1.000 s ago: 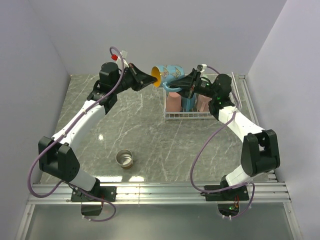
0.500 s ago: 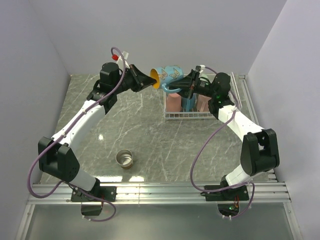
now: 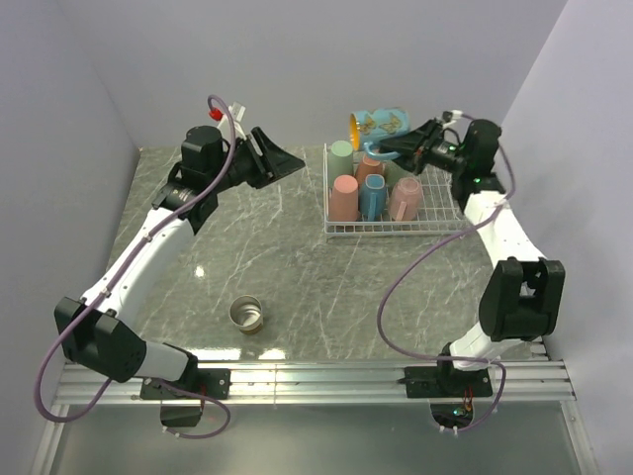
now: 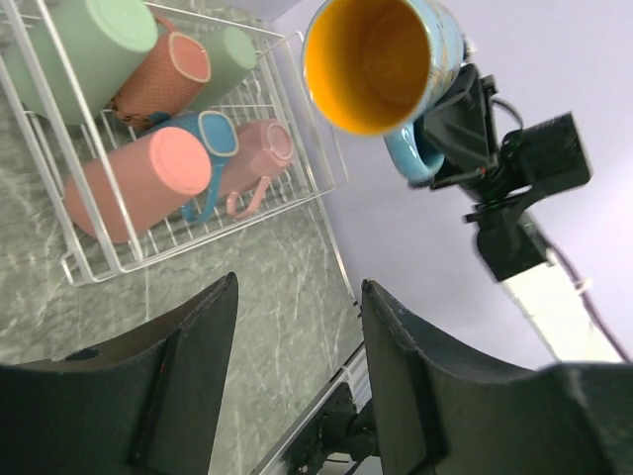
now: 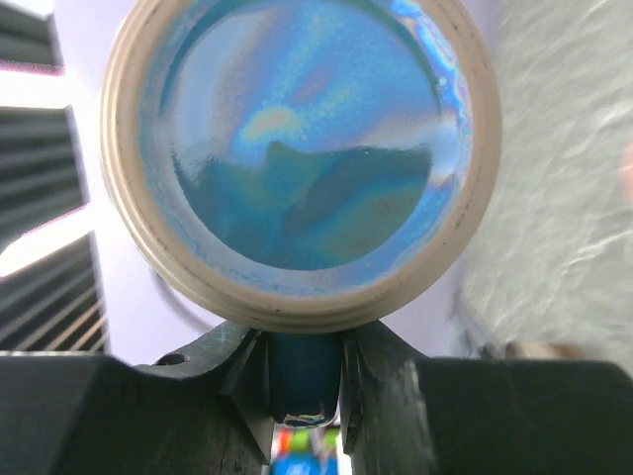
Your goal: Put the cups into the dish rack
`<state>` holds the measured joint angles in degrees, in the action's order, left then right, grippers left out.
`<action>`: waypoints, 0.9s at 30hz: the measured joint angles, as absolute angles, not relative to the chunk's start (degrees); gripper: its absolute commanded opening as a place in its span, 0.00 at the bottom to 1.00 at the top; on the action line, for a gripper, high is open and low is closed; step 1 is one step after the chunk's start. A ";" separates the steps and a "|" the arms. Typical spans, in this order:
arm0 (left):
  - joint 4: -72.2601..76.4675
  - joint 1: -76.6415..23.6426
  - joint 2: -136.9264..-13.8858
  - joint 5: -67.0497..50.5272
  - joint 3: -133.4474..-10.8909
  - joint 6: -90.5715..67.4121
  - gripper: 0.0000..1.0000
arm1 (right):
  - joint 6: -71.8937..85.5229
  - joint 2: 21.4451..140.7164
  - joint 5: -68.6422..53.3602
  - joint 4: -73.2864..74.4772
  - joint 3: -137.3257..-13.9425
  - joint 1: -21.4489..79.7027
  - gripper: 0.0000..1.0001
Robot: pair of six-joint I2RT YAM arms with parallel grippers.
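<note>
The blue mug with the orange-gold inside hangs tilted over the back of the dish rack. My right gripper is shut on its handle, and the mug's base fills the right wrist view. My left gripper stands open and empty, left of the rack, facing the mug's mouth. Several cups lie in the rack: mint green, salmon pink, blue, pale pink, brown. A steel cup stands on the table near the front.
The rack sits at the back right of the marble table, close to the right rail. Grey walls close in the back and both sides. An aluminium rail runs along the near edge by the arm bases.
My left gripper has opened, let go of the mug's rim and drawn back to the left. The right arm has carried the mug right, over the rack's back.
</note>
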<state>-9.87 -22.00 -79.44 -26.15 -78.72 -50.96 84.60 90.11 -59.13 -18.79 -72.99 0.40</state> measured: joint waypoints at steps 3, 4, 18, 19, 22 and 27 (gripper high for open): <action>-11.55 -21.65 -78.63 -25.58 -78.37 -49.91 0.57 | 72.55 90.41 -55.66 -2.33 -79.53 -3.42 0.00; -11.81 -21.54 -78.19 -25.47 -77.80 -49.60 0.57 | 68.25 90.76 -53.52 3.51 -82.41 -4.56 0.00; -16.75 -21.39 -74.08 -24.12 -71.07 -47.37 0.53 | 33.19 99.50 -15.44 46.15 -105.27 -8.03 0.00; -17.10 -21.37 -74.08 -24.10 -71.07 -47.20 0.52 | 32.27 100.33 -13.45 47.55 -105.89 -8.03 0.00; -17.98 -21.34 -74.08 -24.12 -71.07 -46.94 0.52 | 29.54 103.55 -7.33 50.98 -107.72 -8.03 0.00; -18.46 -21.34 -74.11 -24.14 -71.07 -46.48 0.51 | 27.07 109.14 -0.80 54.30 -111.94 -7.75 0.00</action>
